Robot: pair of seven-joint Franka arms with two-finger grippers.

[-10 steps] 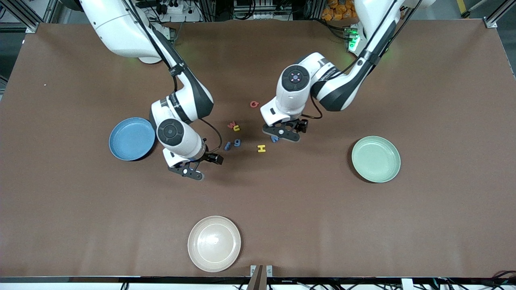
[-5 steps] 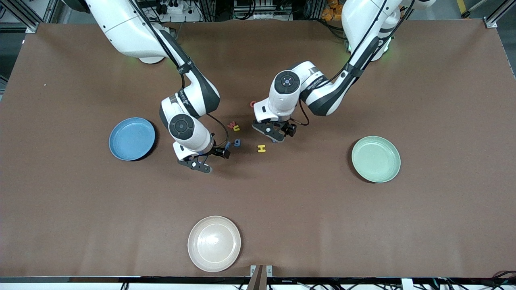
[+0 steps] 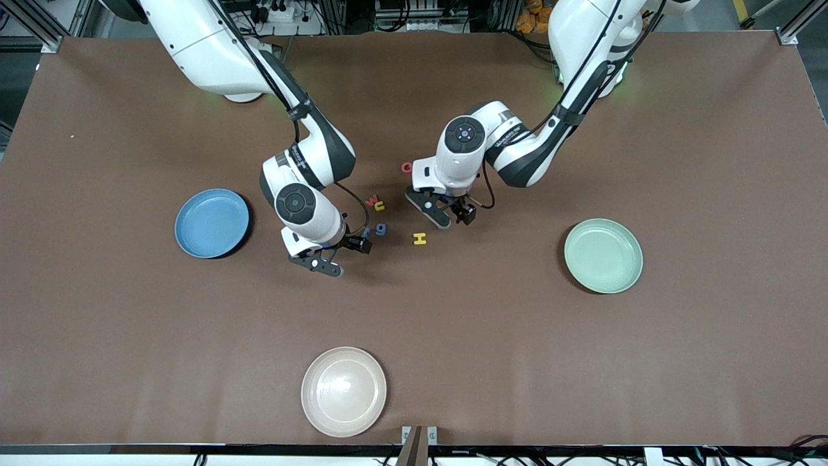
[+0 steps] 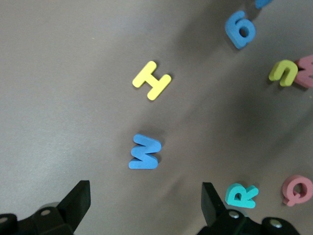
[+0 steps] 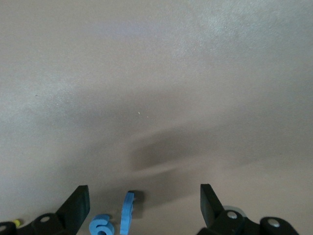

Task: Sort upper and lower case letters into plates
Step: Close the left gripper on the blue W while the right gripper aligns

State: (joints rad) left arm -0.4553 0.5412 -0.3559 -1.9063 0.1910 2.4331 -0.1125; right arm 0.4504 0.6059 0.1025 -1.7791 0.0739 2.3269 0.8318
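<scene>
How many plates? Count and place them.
3: the sky blue plate toward the right arm's end, the mint green plate toward the left arm's end, the cream-white plate nearest the front camera.

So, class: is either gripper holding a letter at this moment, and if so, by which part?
Nothing is held. The left gripper hangs open over the blue W, and the right gripper hangs open over the table.

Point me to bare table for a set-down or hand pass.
Bare: the stretch between the cream plate and the letter cluster, and outward of the blue plate and green plate. Crowded: the cluster, both tools over it.
</scene>
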